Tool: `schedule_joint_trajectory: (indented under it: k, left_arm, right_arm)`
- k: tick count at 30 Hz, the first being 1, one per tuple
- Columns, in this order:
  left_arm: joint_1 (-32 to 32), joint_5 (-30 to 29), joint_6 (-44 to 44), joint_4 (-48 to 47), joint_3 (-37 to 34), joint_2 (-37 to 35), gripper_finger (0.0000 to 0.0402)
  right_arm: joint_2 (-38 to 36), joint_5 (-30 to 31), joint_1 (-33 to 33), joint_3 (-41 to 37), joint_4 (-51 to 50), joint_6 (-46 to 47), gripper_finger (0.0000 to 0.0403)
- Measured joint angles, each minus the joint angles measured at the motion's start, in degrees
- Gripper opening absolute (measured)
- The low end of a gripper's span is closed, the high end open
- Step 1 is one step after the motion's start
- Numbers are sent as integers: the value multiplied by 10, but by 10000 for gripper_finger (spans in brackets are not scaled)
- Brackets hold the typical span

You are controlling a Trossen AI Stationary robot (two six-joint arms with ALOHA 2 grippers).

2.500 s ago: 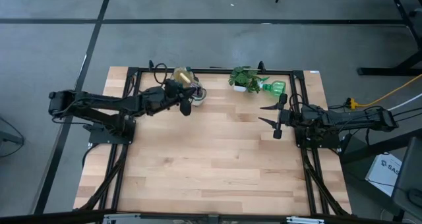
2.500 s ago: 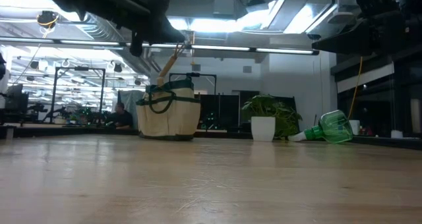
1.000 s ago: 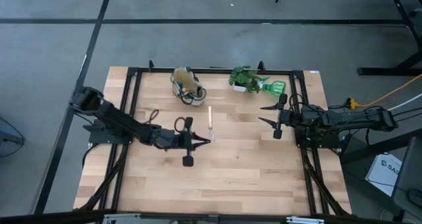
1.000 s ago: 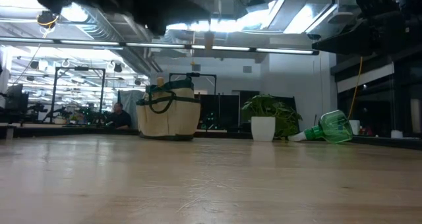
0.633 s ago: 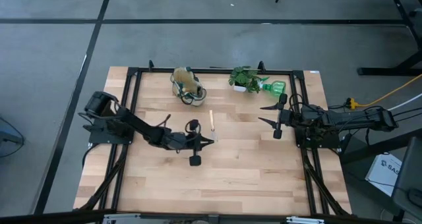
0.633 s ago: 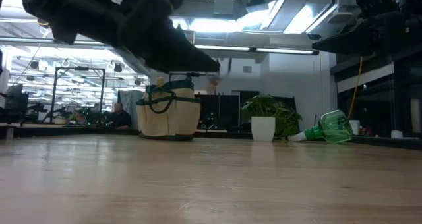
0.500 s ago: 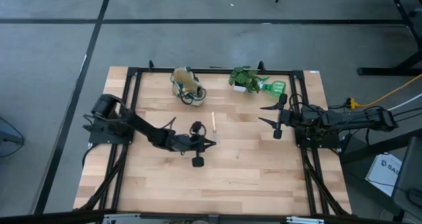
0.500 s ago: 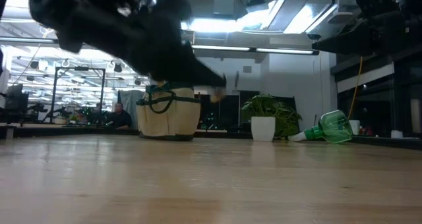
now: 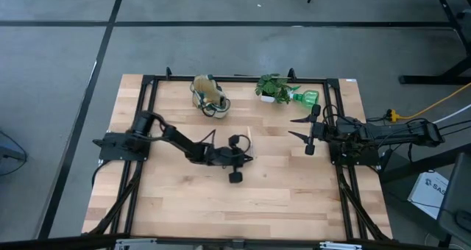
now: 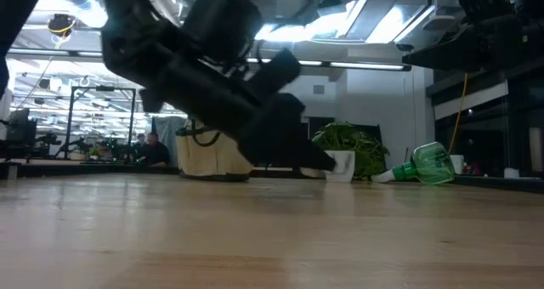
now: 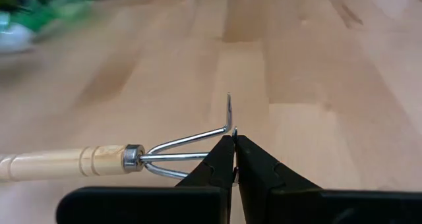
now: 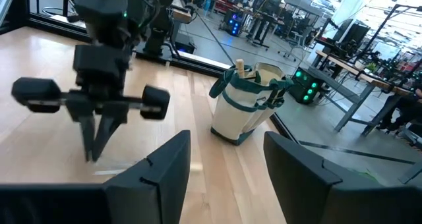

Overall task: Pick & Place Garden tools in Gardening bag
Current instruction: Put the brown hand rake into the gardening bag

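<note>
Left wrist view shows the left gripper (image 11: 234, 145) pinched on a tine of the hand fork (image 11: 119, 159), handle trailing toward nine o'clock, seemingly mid-table, green spray bottle near ten o'clock.

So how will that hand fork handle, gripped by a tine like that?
The hand fork looks rigid, but the left gripper pinches just one thin tine, shiny metal, so it may slip. The long wooden handle hangs off to one side and would likely pivot or droop.
</note>
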Motion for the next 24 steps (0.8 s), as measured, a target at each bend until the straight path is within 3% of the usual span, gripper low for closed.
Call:
schedule_joint_trajectory:
  k: [5, 13, 24]
  left_arm:
    - [13, 61, 0, -1, 44, 41, 8]
    - [23, 45, -31, -11, 78, 70, 18]
    - [18, 43, -39, -21, 83, 73, 124]
  right_arm:
    - [0, 0, 0, 0, 0, 0, 195]
    - [0, 0, 0, 0, 0, 0, 195]
    - [0, 0, 0, 0, -1, 0, 195]
